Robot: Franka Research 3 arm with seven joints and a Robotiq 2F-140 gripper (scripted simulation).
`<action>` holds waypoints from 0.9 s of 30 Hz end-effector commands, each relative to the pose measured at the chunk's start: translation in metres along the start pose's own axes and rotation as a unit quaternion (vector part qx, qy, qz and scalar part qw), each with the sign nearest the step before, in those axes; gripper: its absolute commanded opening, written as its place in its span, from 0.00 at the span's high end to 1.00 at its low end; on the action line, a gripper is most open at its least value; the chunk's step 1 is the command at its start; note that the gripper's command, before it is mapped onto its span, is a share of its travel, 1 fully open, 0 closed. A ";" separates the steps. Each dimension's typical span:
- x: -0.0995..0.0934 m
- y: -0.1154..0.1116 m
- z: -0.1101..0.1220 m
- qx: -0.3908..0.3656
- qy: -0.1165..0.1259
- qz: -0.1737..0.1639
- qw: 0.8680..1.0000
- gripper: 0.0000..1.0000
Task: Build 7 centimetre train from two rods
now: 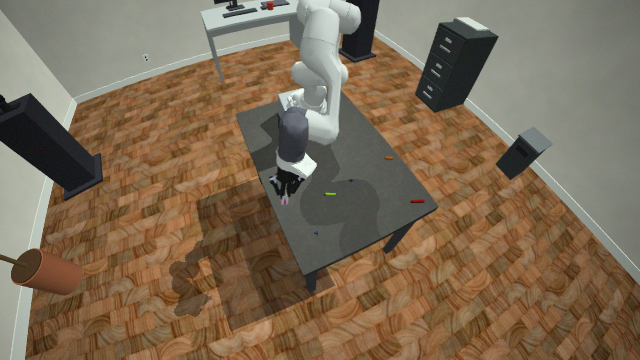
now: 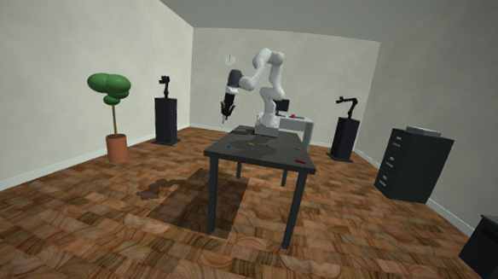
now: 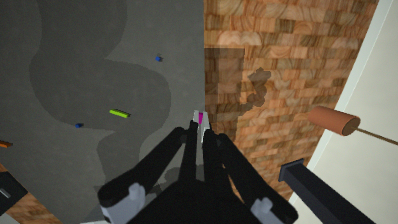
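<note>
My gripper (image 1: 284, 200) (image 2: 224, 121) (image 3: 199, 117) is shut on the magenta rod (image 3: 201, 118) and holds it in the air above the table's left edge in the top view. A lime rod (image 1: 330, 194) (image 2: 250, 144) (image 3: 119, 113) lies flat near the middle of the table. One blue rod (image 1: 351, 180) (image 3: 79, 125) lies beyond it, apart from it. Another blue rod (image 1: 316, 233) (image 2: 228, 146) (image 3: 158, 59) lies nearer the table's front left. A red rod (image 1: 417, 201) (image 2: 300, 162) lies near the front right corner. An orange rod (image 1: 388, 158) (image 2: 298, 149) (image 3: 5, 144) lies near the right edge.
The dark table (image 1: 370, 145) (image 2: 231, 154) carries the arm's base (image 2: 267, 129) at its back end. The arm's shadow falls across the lime rod's surroundings. A plant pot (image 1: 47, 271) (image 2: 117, 149) and a dark pedestal (image 1: 50, 145) (image 2: 165, 120) stand on the floor away from the table.
</note>
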State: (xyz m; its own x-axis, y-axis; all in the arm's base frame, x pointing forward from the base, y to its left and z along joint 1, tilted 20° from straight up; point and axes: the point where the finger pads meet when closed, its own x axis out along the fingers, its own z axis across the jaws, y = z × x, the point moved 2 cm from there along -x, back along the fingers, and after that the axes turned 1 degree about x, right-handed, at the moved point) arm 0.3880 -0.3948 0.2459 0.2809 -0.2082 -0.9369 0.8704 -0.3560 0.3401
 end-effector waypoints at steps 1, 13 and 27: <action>-0.001 0.011 -0.012 0.083 -0.009 -0.007 0.996 0.88; -0.005 0.049 -0.060 0.138 -0.004 0.000 0.990 0.88; -0.008 0.088 -0.131 0.203 0.009 0.005 0.979 0.88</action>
State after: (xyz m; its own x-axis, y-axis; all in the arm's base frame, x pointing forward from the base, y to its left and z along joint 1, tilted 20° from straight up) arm 0.5019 -0.3195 0.2731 0.3164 -0.1911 -0.9292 0.7370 -0.5672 0.3676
